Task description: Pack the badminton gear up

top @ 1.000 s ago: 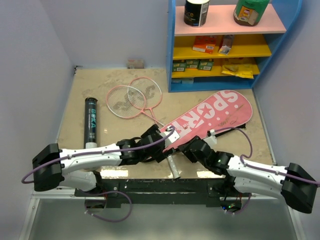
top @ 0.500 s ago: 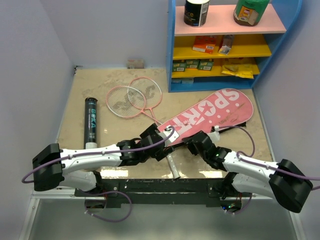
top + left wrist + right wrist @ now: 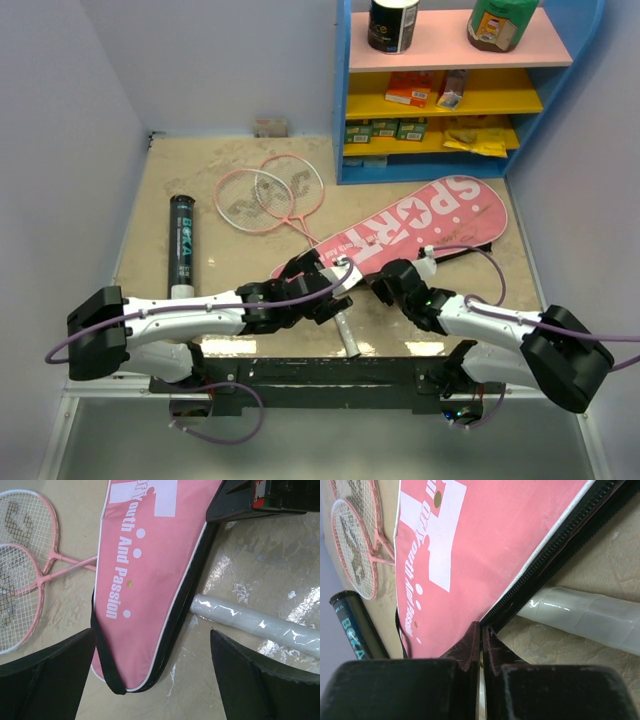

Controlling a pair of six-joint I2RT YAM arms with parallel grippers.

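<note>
bag (image 3: pixel 400 235) flat on tabletop (image 3: pixel 180 170), rackets (image 3: pixel 265 195) just beside its narrow end | right jaws clamped on bag's zip edge, left jaws open over its tip | we'd pin tip, unzip slowly

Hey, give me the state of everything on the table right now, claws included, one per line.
Pink racket-shaped fabric bag: lying flat, one edge pinched.
Two pink-framed rackets: outside the bag, heads overlapping.
Long black shuttle tube: lying down, untouched.
White plastic-wrapped handle: lying beside the bag's zip edge.
Left claw: open, straddling the bag's narrow end.
Right claw: shut on the bag's edge.
</note>
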